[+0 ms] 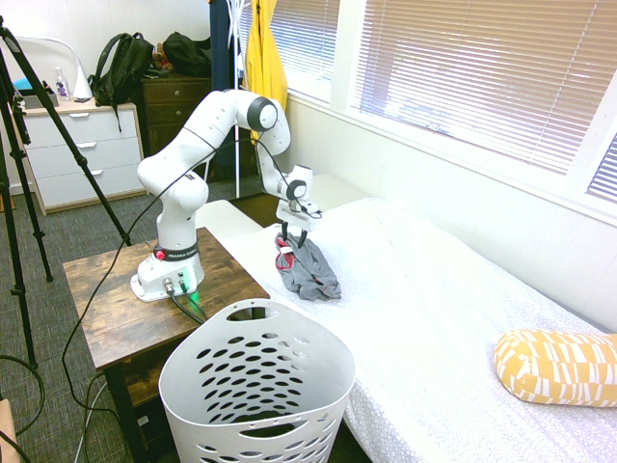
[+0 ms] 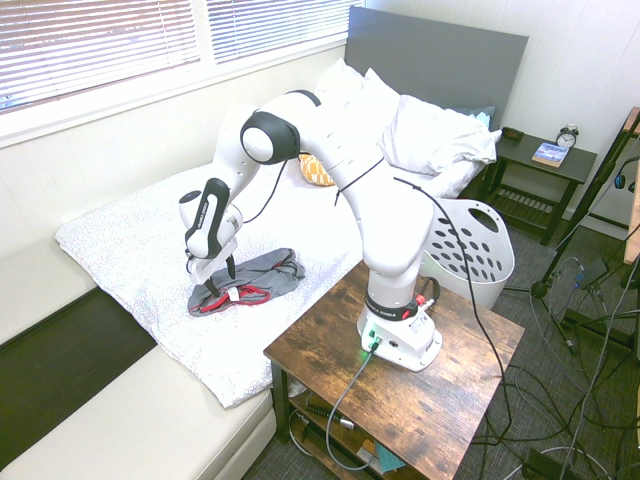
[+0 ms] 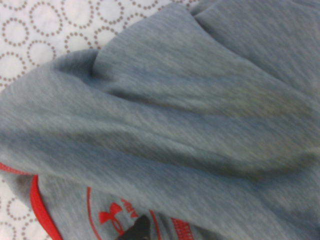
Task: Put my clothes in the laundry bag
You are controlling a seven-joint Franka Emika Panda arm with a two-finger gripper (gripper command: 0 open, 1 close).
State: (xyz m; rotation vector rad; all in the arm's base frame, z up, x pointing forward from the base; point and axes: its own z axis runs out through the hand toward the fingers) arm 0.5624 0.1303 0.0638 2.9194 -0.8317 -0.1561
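Clothes (image 1: 308,271) are a crumpled grey heap with red trim, lying on the white dotted bed (image 1: 434,299) right under the jaws (image 1: 293,236). Those are spread wide and pointing straight down, released, nothing gripped. From the other side the jaws (image 2: 214,268) sit right over the trim end of the clothes (image 2: 250,282), tips at the fabric or just above it, hard to say which. Up close the clothes (image 3: 170,115) fill nearly the whole wrist view, folds of grey knit with a red printed logo near one edge. Basket (image 1: 255,386) is white with oval holes, well apart from the jaws, on the floor by the wooden surface (image 1: 106,299). Yellow pillow (image 1: 559,367) lies far down the bed.
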